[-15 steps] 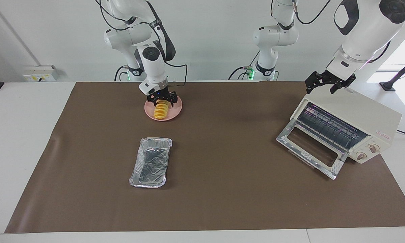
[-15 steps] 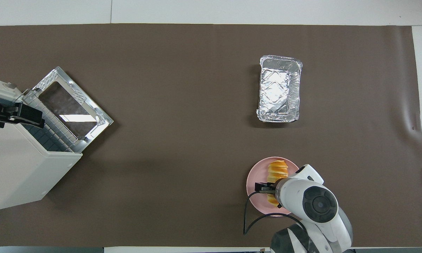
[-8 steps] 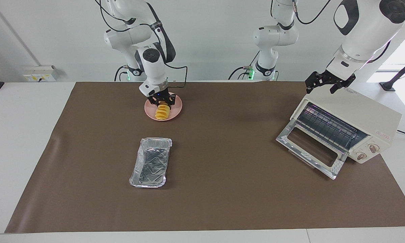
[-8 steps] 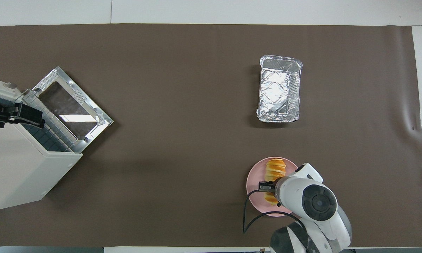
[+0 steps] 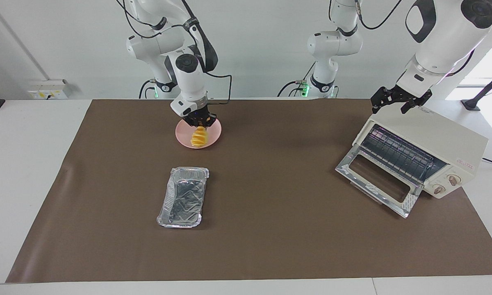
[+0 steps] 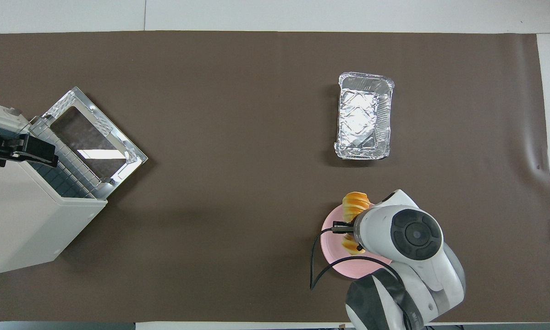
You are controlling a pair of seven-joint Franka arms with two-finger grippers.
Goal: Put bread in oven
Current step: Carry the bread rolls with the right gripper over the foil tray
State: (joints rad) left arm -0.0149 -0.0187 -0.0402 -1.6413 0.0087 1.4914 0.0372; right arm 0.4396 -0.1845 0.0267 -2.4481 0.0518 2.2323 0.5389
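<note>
The bread (image 5: pixel 199 137) is a golden ridged loaf. My right gripper (image 5: pixel 200 123) is shut around its middle and holds it tilted, hanging just over the pink plate (image 5: pixel 213 137). In the overhead view the bread (image 6: pixel 355 204) sticks out past the right gripper (image 6: pixel 348 228) above the plate's (image 6: pixel 331 247) rim. The cream-white oven (image 5: pixel 443 139) stands at the left arm's end of the table with its glass door (image 5: pixel 377 180) dropped open and the wire rack showing. My left gripper (image 5: pixel 399 101) is open and waits over the oven's (image 6: pixel 27 220) top.
A silver foil tray (image 5: pixel 183 196) lies on the brown mat, farther from the robots than the plate; it also shows in the overhead view (image 6: pixel 364 117). My left arm's base stands at the table's back edge.
My right gripper has risen with the bread, lifting it off the pink plate; the loaf now hangs tilted. The left arm has not moved.
</note>
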